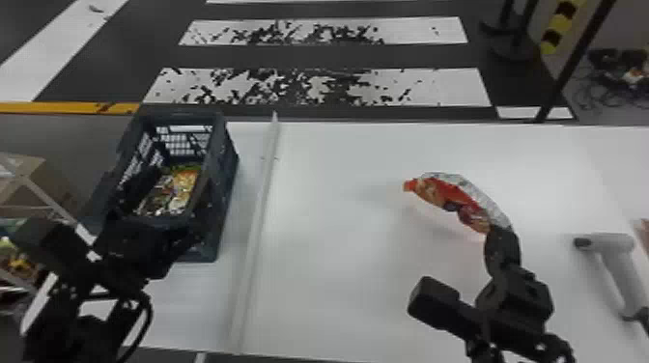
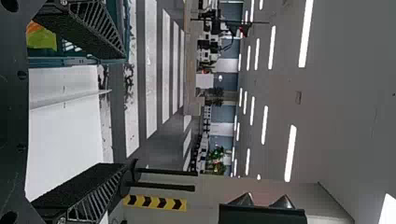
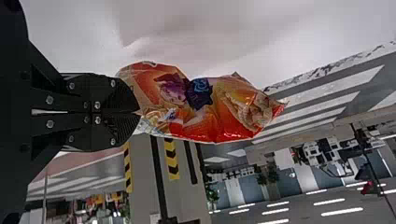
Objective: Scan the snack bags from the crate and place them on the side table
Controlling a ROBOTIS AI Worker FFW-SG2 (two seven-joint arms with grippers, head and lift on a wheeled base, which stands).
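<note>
At the left edge of the head view, bright packets [image 1: 14,256] sit in a metal-framed rack [image 1: 55,207]; whether these are finished bags, or that is the side table, I cannot tell. Next comes the crate [image 1: 224,188], near the desk's [image 1: 328,289] far left corner, with several snack bags [image 1: 176,188] inside, so the job looks well short of done. The left gripper [image 2: 124,112] is at the crate's near end, its jaws spread with nothing between them.

Over the right half of the desk, the right gripper [image 1: 503,229] has its jaws pinching one end of a red-and-orange snack bag [image 1: 451,195], which is clear of the surface. That one is out of the crate but not set down. Farther right, near the desk's right edge, lies the handheld scanner [image 1: 615,256], apart from the bag; whether this bag has been scanned does not show. Its placing remains, then the crate's bags.
</note>
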